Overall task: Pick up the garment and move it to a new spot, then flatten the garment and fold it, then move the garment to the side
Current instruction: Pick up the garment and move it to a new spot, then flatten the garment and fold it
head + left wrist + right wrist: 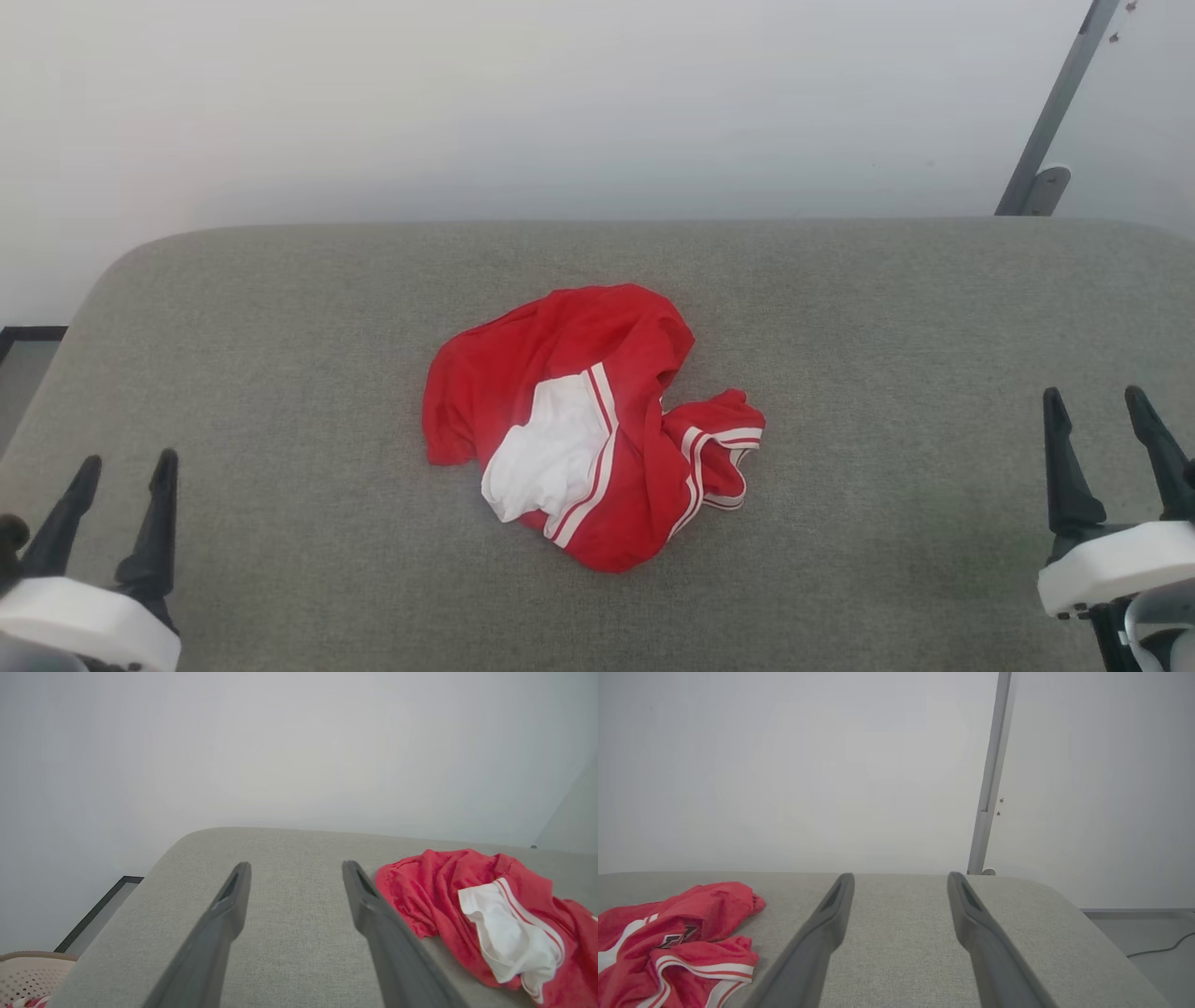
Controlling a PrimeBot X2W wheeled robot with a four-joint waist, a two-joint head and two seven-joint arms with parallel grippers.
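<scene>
The crumpled red jersey garment [588,429] lies mid-surface on the grey fabric table [887,373]. I see left gripper [121,485] and right gripper [1106,420] wide, empty. Risk: pinching several bunched layers.

dark print [675,939] on garment [707,904], illegible

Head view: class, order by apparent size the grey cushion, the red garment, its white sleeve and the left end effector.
1. grey cushion
2. red garment
3. white sleeve and left end effector: alike, the latter nearer the camera, so unranked.
</scene>
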